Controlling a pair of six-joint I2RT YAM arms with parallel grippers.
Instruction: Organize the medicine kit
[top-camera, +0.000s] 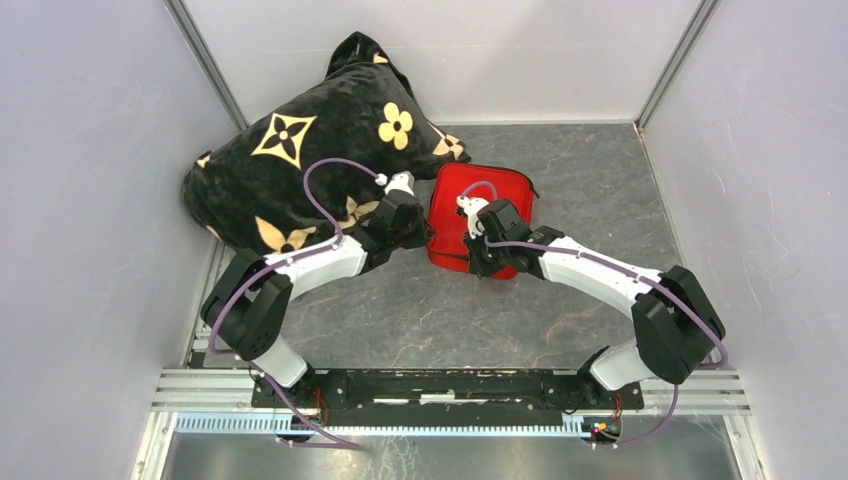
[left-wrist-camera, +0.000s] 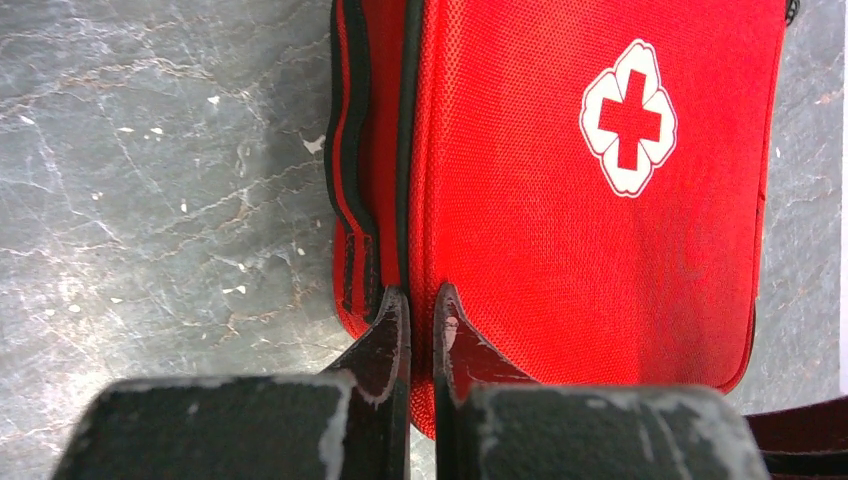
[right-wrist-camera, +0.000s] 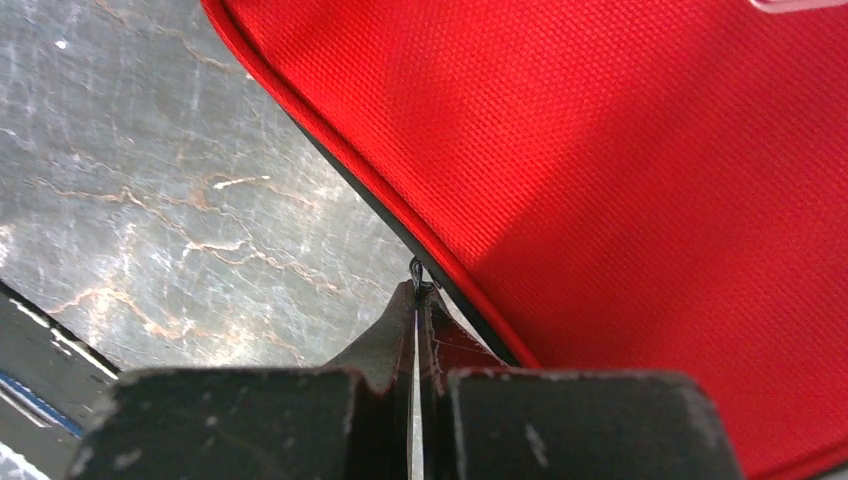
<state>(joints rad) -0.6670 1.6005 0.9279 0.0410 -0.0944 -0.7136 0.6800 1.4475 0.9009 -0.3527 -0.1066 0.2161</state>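
A dark grey, marble-patterned table (top-camera: 420, 320) is seen under the medicine kit (top-camera: 512, 195) and spreads out on every side of it. A black pillow (top-camera: 290, 170) patterned with gold flowers is heaped beyond the kit on the left arm's side, with one corner just beside the kit's far corner; whether the two touch cannot be told.

The left arm (top-camera: 320, 262) is stretched from the near edge of the table up to the kit's left side. The right arm (top-camera: 590, 272) is bent in from the other side and is held over the kit's near part.

The medicine kit itself, a red rounded-square case, is laid flat on the table with its lid down and facing up.

The left gripper (left-wrist-camera: 420, 305) is set against the kit's near left corner, where a black seam (left-wrist-camera: 408, 150) divides the lid from the side band. Its jaws are drawn almost together, with only a narrow slit left between them. Whether the seam is pinched there cannot be told.

The right gripper (right-wrist-camera: 418, 295) is placed at the kit's black-trimmed edge, and its jaws are pressed fully together.

A white cross emblem (left-wrist-camera: 628, 118) is printed on the lid, towards the far right corner of the kit as seen from the left wrist.

A small metal loop (right-wrist-camera: 418, 270) is seen at the right gripper's tips, against the kit's edge trim; whether it is gripped cannot be made out.
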